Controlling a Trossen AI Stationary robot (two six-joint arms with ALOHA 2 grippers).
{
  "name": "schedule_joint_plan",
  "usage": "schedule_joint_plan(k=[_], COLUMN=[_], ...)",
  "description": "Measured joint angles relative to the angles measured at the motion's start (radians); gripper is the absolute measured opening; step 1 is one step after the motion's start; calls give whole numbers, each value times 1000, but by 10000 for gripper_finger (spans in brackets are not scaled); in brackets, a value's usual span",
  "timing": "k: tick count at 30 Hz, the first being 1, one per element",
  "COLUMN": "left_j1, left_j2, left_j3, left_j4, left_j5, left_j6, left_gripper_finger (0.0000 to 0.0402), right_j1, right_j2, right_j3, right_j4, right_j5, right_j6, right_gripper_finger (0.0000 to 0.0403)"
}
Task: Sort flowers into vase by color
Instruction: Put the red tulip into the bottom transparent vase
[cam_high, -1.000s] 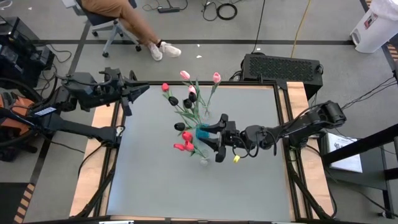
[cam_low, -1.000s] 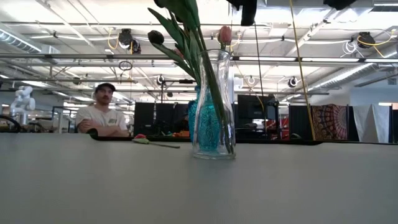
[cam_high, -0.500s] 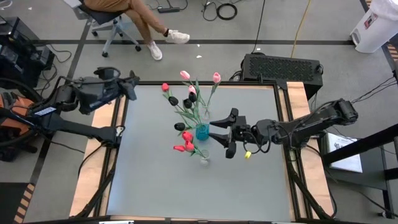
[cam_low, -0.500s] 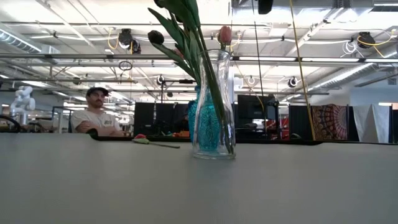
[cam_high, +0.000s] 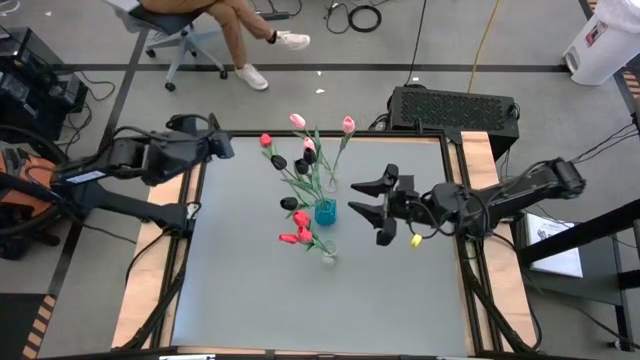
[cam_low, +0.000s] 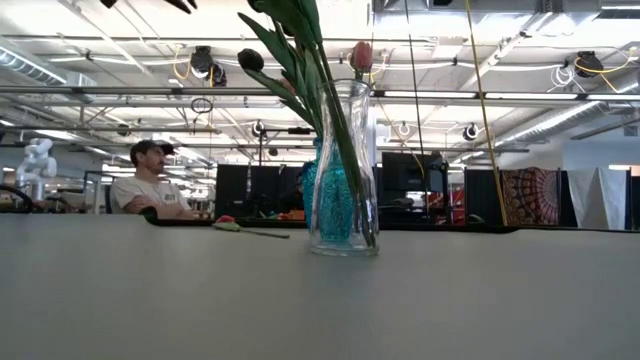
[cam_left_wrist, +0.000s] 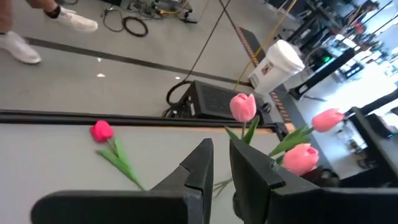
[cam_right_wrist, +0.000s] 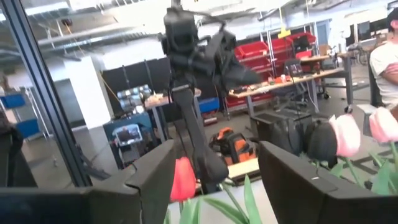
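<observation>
Three vases stand mid-tabletop (cam_high: 250, 290), a teal vase (cam_high: 325, 212) and two clear vases (cam_high: 327, 257), holding most of the flowers (cam_high: 305, 175). One red tulip (cam_high: 266, 141) lies loose near the far edge, stem running toward the vases. The left pincer (cam_high: 222, 148), fingers nearly together and empty, is nearer it. The right pincer (cam_high: 365, 200) hovers agape, empty, beside the teal vase.

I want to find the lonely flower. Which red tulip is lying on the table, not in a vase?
The red tulip near the table's far-left corner. It lies flat alone; the other flowers stand bunched in the vases.
</observation>
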Motion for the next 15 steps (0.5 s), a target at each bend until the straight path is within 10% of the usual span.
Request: schedule_joint_plan(k=[15], left_j1=[158], left_j2=[137], left_j3=[0], left_j4=[-317], left_j5=[78], left_j6=[-243], left_gripper_finger=[58], right_j1=[2], right_j2=[-64], right_j3=[0], right_j4=[-3], right_j5=[-7], right_j6=[0], right_gripper_finger=[219])
